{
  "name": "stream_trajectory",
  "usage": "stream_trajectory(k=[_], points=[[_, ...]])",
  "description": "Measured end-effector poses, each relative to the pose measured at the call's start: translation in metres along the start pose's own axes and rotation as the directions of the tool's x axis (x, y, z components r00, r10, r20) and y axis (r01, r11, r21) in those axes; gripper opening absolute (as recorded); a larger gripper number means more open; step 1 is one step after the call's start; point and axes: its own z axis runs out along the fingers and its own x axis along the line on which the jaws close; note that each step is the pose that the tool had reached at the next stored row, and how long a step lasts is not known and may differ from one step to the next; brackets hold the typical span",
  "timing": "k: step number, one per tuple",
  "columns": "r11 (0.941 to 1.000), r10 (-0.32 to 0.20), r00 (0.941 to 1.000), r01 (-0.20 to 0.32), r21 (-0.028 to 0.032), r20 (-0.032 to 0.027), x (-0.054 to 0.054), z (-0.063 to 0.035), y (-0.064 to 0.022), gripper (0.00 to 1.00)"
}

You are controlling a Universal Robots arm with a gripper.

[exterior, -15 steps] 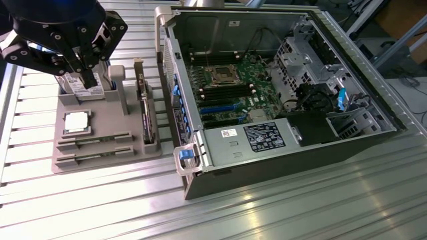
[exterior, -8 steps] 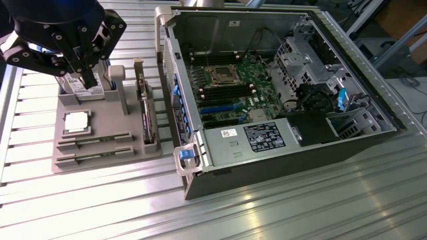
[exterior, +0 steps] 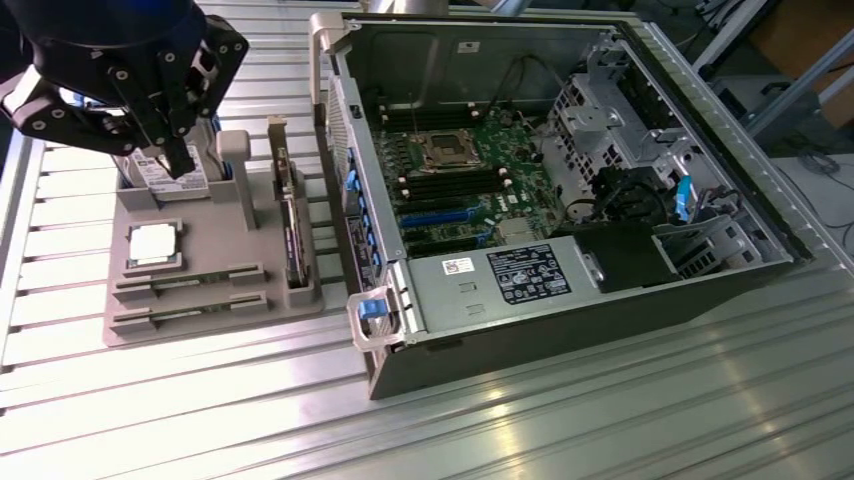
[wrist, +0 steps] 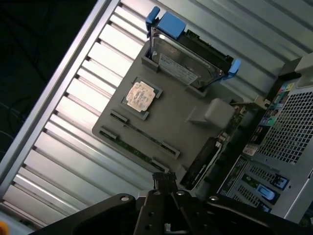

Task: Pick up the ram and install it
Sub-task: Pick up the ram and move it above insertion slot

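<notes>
We see gripper (exterior: 172, 160) closed tight, nothing held, near hard drive (wrist: 188, 58); CPU (exterior: 154, 243), ram (exterior: 187, 284) in holder (exterior: 254, 258) below it, expansion card (exterior: 294, 240) beside them.

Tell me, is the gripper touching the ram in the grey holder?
Apart. In the exterior view the gripper hangs over the hard drive at the opposite end of the holder, and the CPU chip lies between it and the ram.
</notes>
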Motion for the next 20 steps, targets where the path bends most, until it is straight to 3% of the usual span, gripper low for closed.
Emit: stream_trajectory(k=[10, 20], points=[[0.9968, -0.080, 0.9968, 0.080, -0.0017, -0.0032, 0.0000, 0.0000, 0.0000, 0.11], [0.9814, -0.192, 0.9814, 0.192, -0.0049, -0.0071, 0.0000, 0.0000, 0.0000, 0.11]])
